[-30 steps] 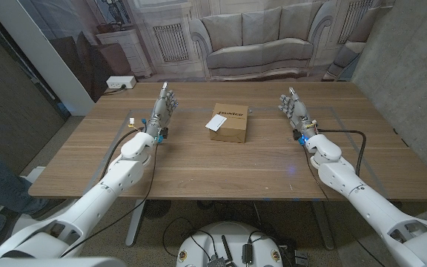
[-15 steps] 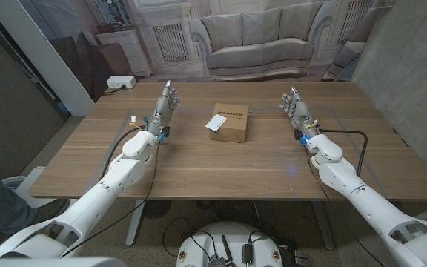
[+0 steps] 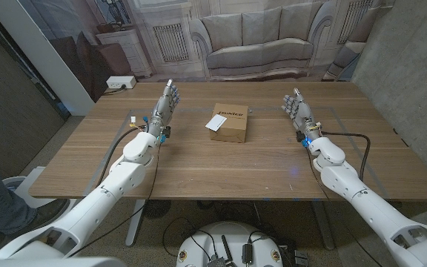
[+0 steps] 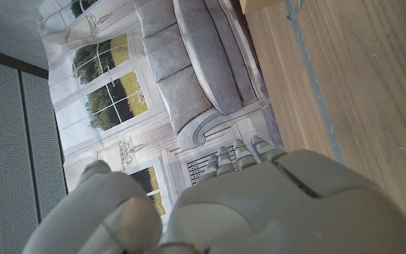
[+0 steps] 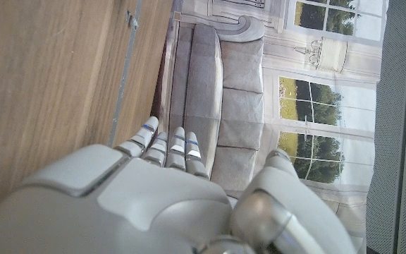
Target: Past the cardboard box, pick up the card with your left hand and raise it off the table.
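The card lay on the cardboard box, well to the right of the left hand, which was raised above the table, fingers extended, holding nothing; the right hand likewise.

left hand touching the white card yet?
No, the left hand stands apart from the white card lying on the brown cardboard box.

The cardboard box is tan with dark print, and the card on it white. The desk is brown wood grain; both arms are pale grey.
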Motion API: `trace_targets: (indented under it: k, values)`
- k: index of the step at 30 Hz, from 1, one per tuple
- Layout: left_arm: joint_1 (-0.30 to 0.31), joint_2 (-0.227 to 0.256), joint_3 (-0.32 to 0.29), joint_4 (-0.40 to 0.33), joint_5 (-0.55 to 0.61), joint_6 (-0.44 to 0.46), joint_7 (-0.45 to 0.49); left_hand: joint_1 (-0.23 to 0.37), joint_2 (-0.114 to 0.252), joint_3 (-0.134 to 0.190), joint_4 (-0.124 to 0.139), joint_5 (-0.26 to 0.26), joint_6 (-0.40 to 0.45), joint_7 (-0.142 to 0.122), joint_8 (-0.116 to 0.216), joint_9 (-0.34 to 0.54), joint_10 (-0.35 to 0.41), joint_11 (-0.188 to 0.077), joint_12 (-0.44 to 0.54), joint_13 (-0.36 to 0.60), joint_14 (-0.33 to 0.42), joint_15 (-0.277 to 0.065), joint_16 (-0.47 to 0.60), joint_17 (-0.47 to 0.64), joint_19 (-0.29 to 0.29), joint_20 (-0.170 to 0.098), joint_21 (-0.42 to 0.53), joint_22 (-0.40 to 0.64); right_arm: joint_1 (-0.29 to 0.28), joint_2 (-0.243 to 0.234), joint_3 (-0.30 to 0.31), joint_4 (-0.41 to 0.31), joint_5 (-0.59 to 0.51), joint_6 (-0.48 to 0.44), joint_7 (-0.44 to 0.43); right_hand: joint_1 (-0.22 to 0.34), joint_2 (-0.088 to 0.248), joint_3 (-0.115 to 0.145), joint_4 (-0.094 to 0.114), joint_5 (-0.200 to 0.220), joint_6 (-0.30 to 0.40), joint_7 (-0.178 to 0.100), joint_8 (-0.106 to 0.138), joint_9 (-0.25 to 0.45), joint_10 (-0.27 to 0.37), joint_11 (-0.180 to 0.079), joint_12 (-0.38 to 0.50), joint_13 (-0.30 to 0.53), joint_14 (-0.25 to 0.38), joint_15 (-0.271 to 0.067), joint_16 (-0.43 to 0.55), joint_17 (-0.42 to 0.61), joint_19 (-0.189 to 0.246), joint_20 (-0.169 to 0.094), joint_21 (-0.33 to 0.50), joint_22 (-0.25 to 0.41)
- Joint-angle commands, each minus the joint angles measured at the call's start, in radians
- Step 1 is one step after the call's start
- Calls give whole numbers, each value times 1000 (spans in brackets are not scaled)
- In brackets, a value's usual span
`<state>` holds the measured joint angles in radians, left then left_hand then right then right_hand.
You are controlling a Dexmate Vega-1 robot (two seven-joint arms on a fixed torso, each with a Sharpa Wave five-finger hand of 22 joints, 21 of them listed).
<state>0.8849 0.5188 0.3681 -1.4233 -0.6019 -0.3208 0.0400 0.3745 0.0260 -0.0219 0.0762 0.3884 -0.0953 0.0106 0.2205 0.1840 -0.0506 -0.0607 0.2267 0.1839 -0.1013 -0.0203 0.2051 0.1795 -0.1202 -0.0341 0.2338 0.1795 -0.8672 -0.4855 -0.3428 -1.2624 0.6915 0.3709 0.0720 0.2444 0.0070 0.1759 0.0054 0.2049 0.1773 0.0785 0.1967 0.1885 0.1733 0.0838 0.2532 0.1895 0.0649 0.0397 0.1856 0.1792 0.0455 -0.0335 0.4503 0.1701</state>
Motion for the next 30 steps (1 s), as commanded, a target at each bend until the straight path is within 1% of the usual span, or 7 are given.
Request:
trace_targets:
  k: [1, 5, 9, 17, 23, 24, 30]
  values:
    - [44, 5, -2, -34, 25, -37, 20, 11, -2, -2, -3, 4, 8, 4, 3, 3, 12, 0, 7, 4, 7, 0, 2, 2, 10, -55, 6, 1, -30, -8, 16, -35, 13, 11, -8, 1, 5, 7, 1, 0, 13, 5, 8, 2, 1, 5, -3, 1, 6, 5, 8, 4, 9, -1, -8, 5]
    - [72, 7, -7, -49, 28, -58, 25, 14, 0, -2, -5, 5, 12, 4, 3, 3, 14, 3, 6, 4, 9, 2, 2, 2, 11, -53, 6, 2, -44, -18, 21, -55, 13, 7, -17, 1, 6, 6, 1, 0, 15, 4, 9, 2, 1, 5, -3, 1, 6, 6, 8, 4, 10, -1, -9, 5]
    - [103, 21, -15, -76, 40, -68, 41, 22, 4, -1, -7, 5, 40, 9, 11, 4, 28, 6, 8, 4, 19, 6, 2, 2, 15, -50, 4, 2, -56, -28, 28, -74, 16, -5, -30, 0, 8, 5, 1, -2, 51, 4, 21, 3, 3, 8, -4, 1, 7, 7, 8, 4, 13, -1, -15, 5]
    - [141, 37, -34, -107, 67, -78, 83, 31, 9, -1, -11, 5, 49, 7, 11, 4, 41, 4, 10, 4, 30, 5, 2, 3, 31, -47, 7, 2, -71, -29, 36, -83, 13, 5, -47, 0, 10, 4, -1, -4, 32, 4, 11, 3, -3, 7, -9, 1, -1, 6, 4, 4, 10, 0, -24, 5]
    - [162, 40, -44, -118, 77, -94, 97, 37, 11, -1, -13, 5, 58, 8, 12, 4, 47, 3, 10, 5, 37, 5, 2, 3, 35, -46, 6, 2, -73, -30, 34, -79, 15, 10, -33, 1, 11, 4, -1, -4, 28, 5, 9, 3, -9, 10, -12, 1, -5, 5, 3, 4, 10, 0, -28, 5]
    - [165, 41, -46, -121, 79, -96, 99, 37, 11, -1, -13, 5, 60, 8, 13, 4, 47, 2, 10, 5, 39, 6, 2, 3, 35, -46, 6, 2, -78, -31, 32, -98, 10, 0, -50, 1, 11, 4, -2, -4, 28, 5, 8, 3, -9, 10, -12, 1, -5, 6, 3, 4, 10, -1, -29, 6]
    - [184, 48, -54, -133, 94, -111, 109, 43, 13, 0, -15, 6, 66, 5, 13, 4, 58, 7, 12, 5, 47, 4, 3, 3, 43, -47, 6, 2, -86, -37, 35, -111, 10, -1, -53, 1, 12, 4, -2, -5, 27, 6, 7, 3, -7, 11, -12, 1, -4, 6, 3, 4, 11, 1, -31, 6]
